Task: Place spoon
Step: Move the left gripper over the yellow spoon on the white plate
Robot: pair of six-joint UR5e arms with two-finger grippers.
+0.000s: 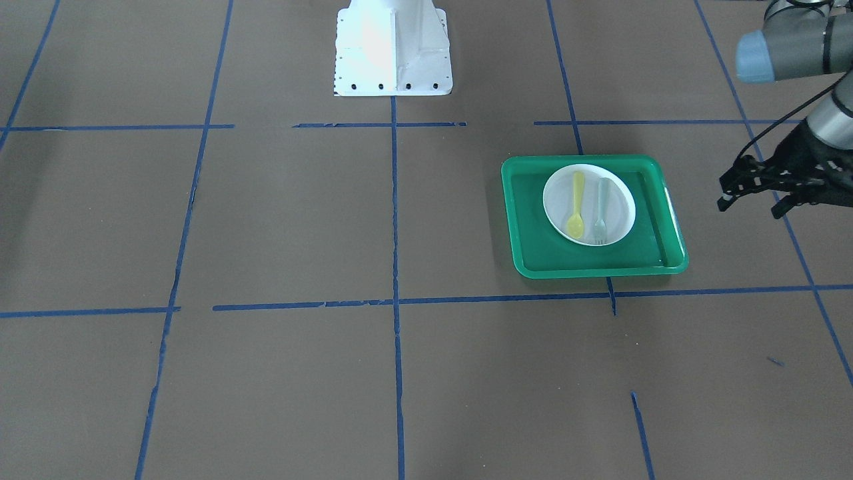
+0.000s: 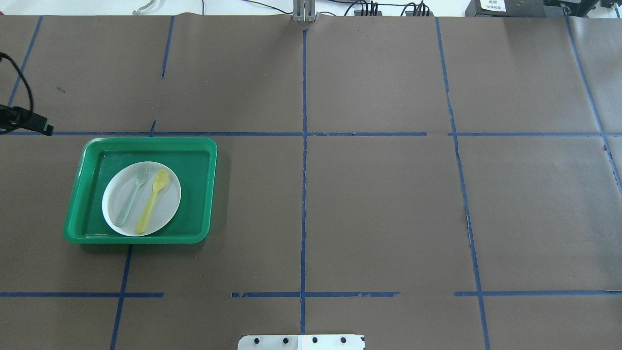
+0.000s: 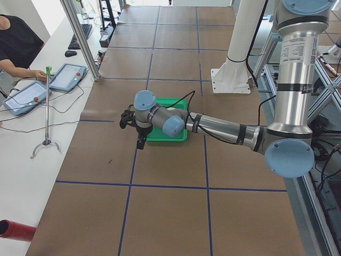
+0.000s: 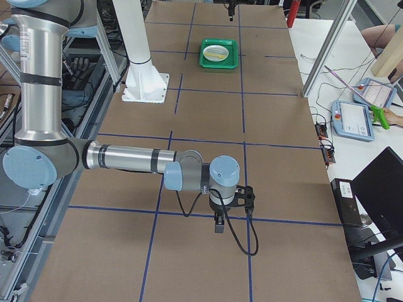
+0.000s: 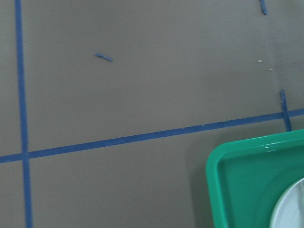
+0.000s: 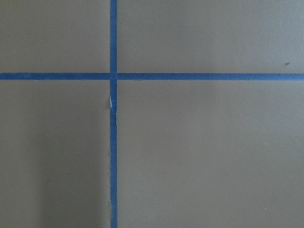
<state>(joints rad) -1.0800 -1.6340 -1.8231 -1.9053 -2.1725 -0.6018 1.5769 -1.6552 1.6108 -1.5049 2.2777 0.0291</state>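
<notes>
The yellow spoon (image 1: 576, 207) lies on a white plate (image 1: 623, 208) beside a pale grey-green fork (image 1: 601, 212), inside a green tray (image 1: 593, 270). In the overhead view the spoon (image 2: 153, 199) is right of the fork (image 2: 130, 201) on the plate (image 2: 167, 208). My left gripper (image 1: 751, 207) hovers beside the tray, off its side, open and empty. Its wrist view shows only a corner of the tray (image 5: 247, 180). My right gripper (image 4: 219, 221) shows only in the exterior right view, far from the tray (image 4: 218, 53), low over bare table; it is open.
The robot's white base plate (image 1: 393, 53) stands at the table's middle edge. Blue tape lines cross the brown table cover. Operators' desks with tablets (image 3: 66, 77) run along the far side of the table.
</notes>
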